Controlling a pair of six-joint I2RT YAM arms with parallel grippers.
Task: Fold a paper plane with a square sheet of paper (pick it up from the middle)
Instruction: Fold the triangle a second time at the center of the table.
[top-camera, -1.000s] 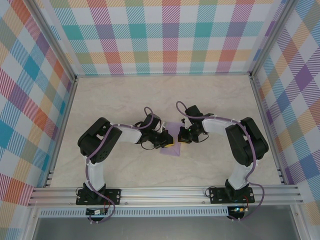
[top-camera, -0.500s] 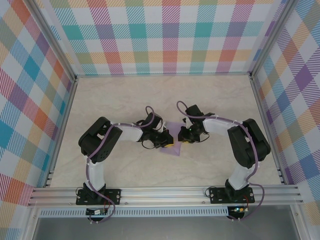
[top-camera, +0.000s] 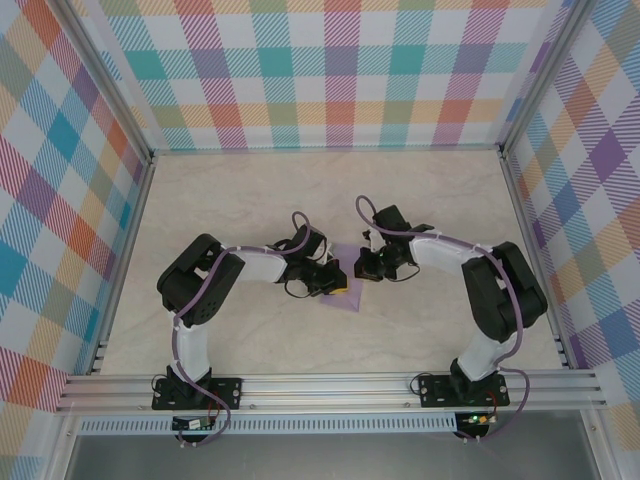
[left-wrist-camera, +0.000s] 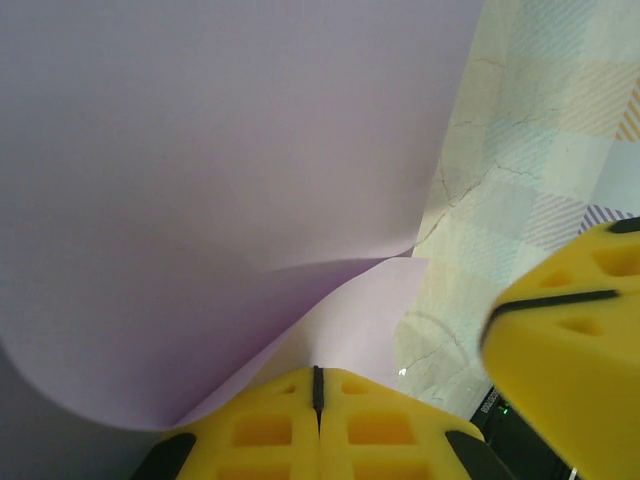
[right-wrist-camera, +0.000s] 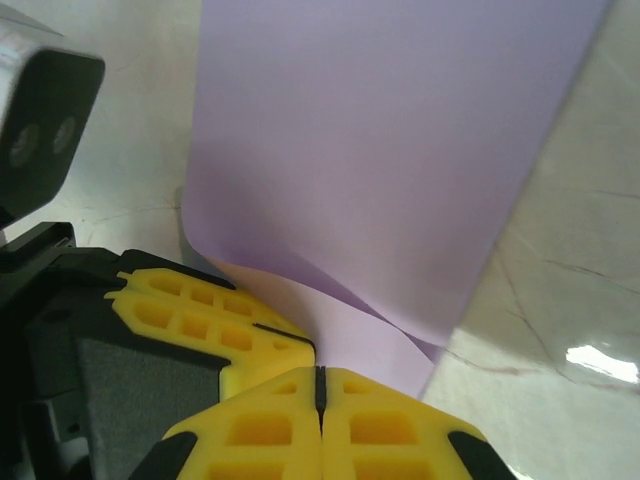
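both jaws clenched: left gripper (left-wrist-camera: 318, 374) presses the folded square sheet of paper (right-wrist-camera: 380, 150) down on the table (top-camera: 250, 200), right gripper is empty, raised above it. flimsy, creases easily, so hold the edges gently.

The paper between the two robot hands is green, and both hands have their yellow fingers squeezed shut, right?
Not green. The square sheet of paper is pale lavender, as the right wrist view shows. The rest is right: it sits between the left gripper and the right gripper, and both have their yellow fingers squeezed shut.
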